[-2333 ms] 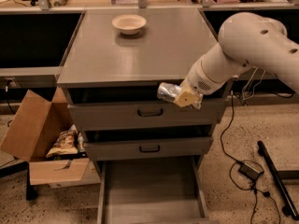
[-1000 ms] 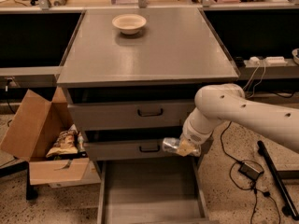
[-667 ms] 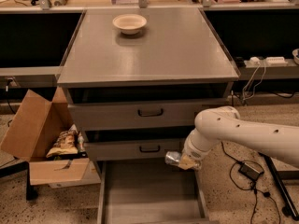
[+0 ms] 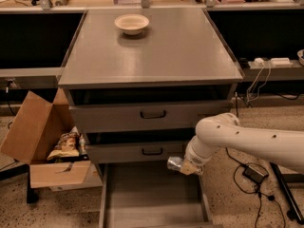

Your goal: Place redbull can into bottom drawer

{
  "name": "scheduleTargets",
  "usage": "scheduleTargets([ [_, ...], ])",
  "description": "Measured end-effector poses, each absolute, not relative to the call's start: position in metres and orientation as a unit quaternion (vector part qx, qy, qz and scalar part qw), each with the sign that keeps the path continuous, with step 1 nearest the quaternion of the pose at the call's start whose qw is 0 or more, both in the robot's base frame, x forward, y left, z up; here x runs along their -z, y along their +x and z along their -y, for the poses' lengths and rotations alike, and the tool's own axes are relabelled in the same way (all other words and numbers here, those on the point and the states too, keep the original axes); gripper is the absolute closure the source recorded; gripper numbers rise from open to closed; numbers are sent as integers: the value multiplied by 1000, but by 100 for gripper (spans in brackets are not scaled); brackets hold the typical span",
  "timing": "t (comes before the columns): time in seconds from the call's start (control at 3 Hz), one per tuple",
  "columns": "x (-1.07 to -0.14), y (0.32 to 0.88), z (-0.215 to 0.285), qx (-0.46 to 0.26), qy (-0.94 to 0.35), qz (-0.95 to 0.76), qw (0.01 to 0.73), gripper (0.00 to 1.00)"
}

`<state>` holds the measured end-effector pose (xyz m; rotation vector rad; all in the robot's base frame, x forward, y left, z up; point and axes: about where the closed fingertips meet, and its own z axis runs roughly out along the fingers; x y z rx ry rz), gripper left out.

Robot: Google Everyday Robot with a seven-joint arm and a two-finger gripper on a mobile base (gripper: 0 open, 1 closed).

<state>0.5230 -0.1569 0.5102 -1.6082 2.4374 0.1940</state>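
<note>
- One cam only, in front of cabinet [image 4: 109,118], raised, tilted down, facing tabletop [image 4: 156,56] front edge head-on.
- Mid range: whole tabletop in view, far edge near frame top; bottom drawer [image 4: 152,194] cut off at frame bottom.
- Gripper [image 4: 189,167] low, below front-right corner, clamped on redbull can [image 4: 174,163].

3 drawers [image 4: 124,152], 1 bowl [image 4: 131,23], 1 can [image 4: 174,164] in claw [image 4: 184,167].
</note>
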Motion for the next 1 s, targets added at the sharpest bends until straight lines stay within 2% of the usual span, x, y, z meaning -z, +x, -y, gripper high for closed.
scheduleTargets([
  [0.33, -464, 525, 163, -89, -536, -833, 106, 100],
  [1.0, -329, 503, 152, -218, -496, -836, 86, 100],
])
